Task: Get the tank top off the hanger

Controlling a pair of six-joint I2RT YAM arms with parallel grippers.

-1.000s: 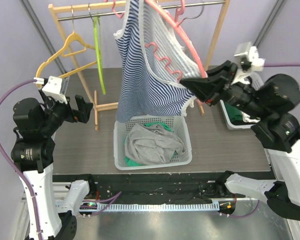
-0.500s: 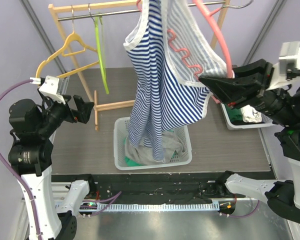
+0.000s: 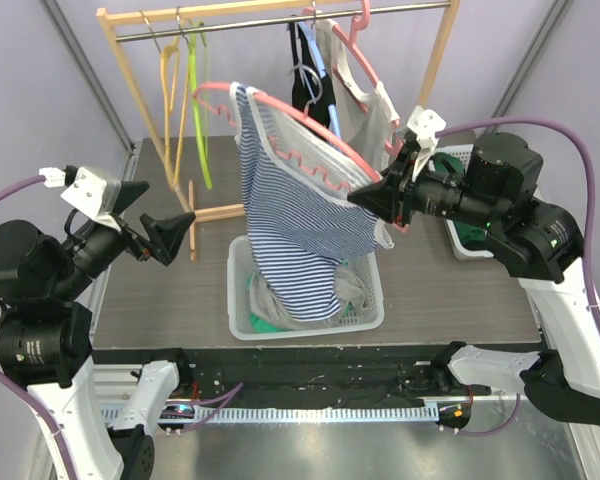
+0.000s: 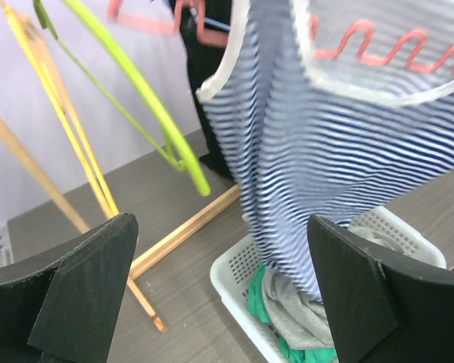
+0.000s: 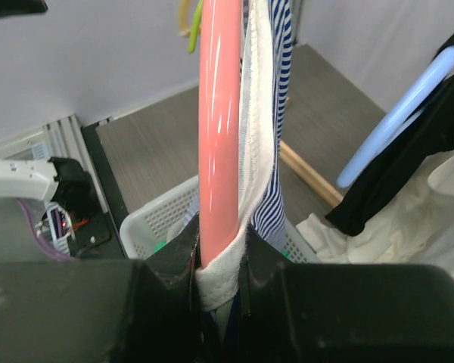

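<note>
A blue-and-white striped tank top (image 3: 300, 225) hangs on a pink hanger (image 3: 280, 115), off the rail, above the white basket (image 3: 242, 322). My right gripper (image 3: 365, 197) is shut on the hanger's end and the top's white strap; in the right wrist view the pink hanger (image 5: 218, 128) and strap (image 5: 250, 197) sit clamped between the jaws. My left gripper (image 3: 178, 228) is open and empty, left of the top. In the left wrist view the tank top (image 4: 340, 144) hangs ahead between the open fingers (image 4: 83, 287).
A wooden rack (image 3: 120, 60) holds yellow (image 3: 168, 90) and green (image 3: 195, 120) hangers, a blue hanger with a black garment (image 3: 305, 70), and a white garment (image 3: 365, 90). The basket holds grey (image 3: 280, 305) and green clothes. A bin (image 3: 460, 235) stands at right.
My right gripper has swung the hanger and tank top down and left, off the rail, over the basket. My left gripper has risen and stays open.
</note>
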